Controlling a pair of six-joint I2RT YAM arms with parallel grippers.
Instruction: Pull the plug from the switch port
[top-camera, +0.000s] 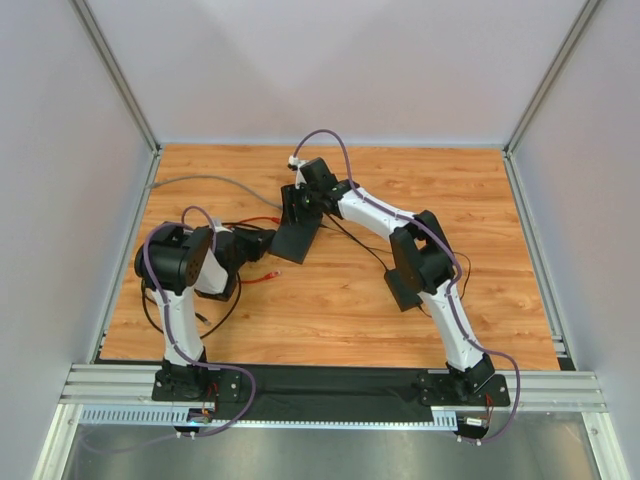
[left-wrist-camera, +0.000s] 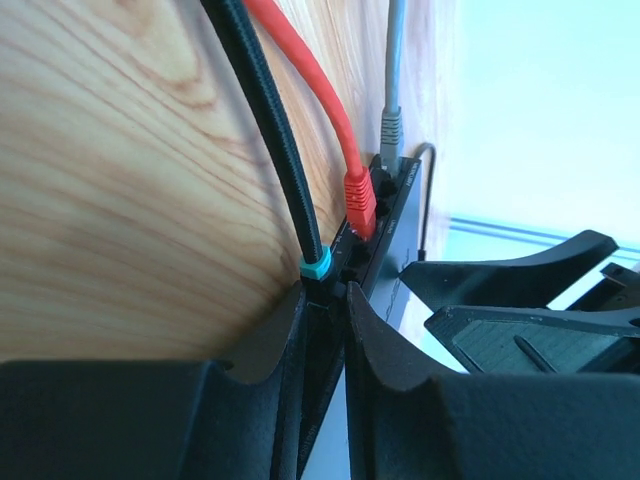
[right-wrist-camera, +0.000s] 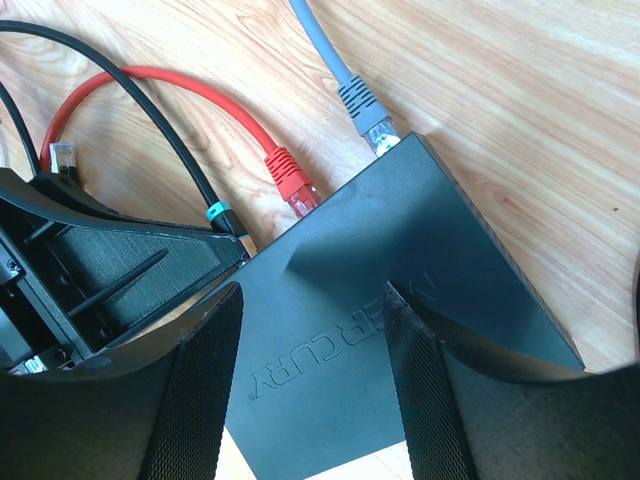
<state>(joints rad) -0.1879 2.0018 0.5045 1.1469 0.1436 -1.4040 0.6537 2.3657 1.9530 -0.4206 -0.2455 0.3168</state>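
Observation:
The switch (top-camera: 294, 240) is a flat matte-black box tilted up mid-table, with its sockets facing left. In the right wrist view the switch (right-wrist-camera: 400, 260) carries a black plug with a teal ring (right-wrist-camera: 216, 213), a red plug (right-wrist-camera: 291, 180) and a grey plug (right-wrist-camera: 364, 108) in its edge. My left gripper (top-camera: 266, 243) is shut on the black plug (left-wrist-camera: 318, 268) right at the socket. The red plug (left-wrist-camera: 359, 198) and grey plug (left-wrist-camera: 390, 127) sit further along. My right gripper (right-wrist-camera: 315, 375) is open, its fingers (right-wrist-camera: 205, 385) spread over the switch's top face.
A grey cable (top-camera: 200, 182) runs off to the back left. A red cable (top-camera: 262, 280) loops on the table, its loose clear end (right-wrist-camera: 60, 155) near my left gripper. A black brick (top-camera: 405, 291) lies under my right arm. Walls enclose the table.

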